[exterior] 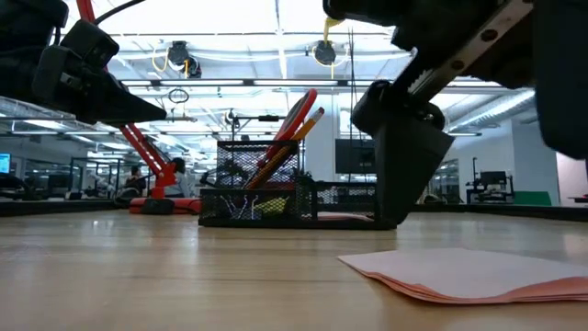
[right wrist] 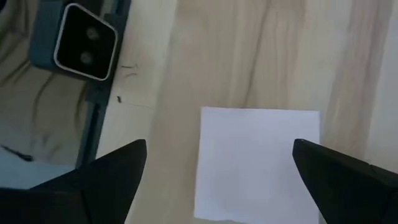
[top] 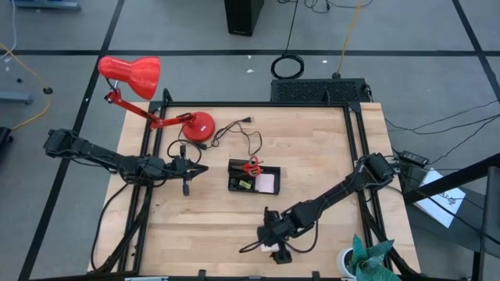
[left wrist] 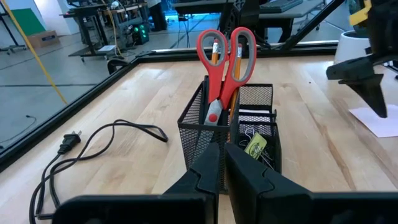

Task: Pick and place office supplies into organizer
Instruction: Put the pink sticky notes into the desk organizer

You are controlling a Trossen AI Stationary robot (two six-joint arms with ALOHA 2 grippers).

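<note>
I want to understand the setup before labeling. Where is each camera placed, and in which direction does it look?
High view: above the table, looking straight down; both arms show, left gripper beside the mesh organizer, right gripper near the front edge.
Low view: at table-top height, looking level across; the sticky-note pad lies in front.
Left wrist view: looks past shut fingers at the red-handled scissors.
Right wrist view: looks down between open fingers at the pad.
The low and left wrist views share the organizer.

red desk lamp (top: 141,86), black cord (top: 238,133)
</note>
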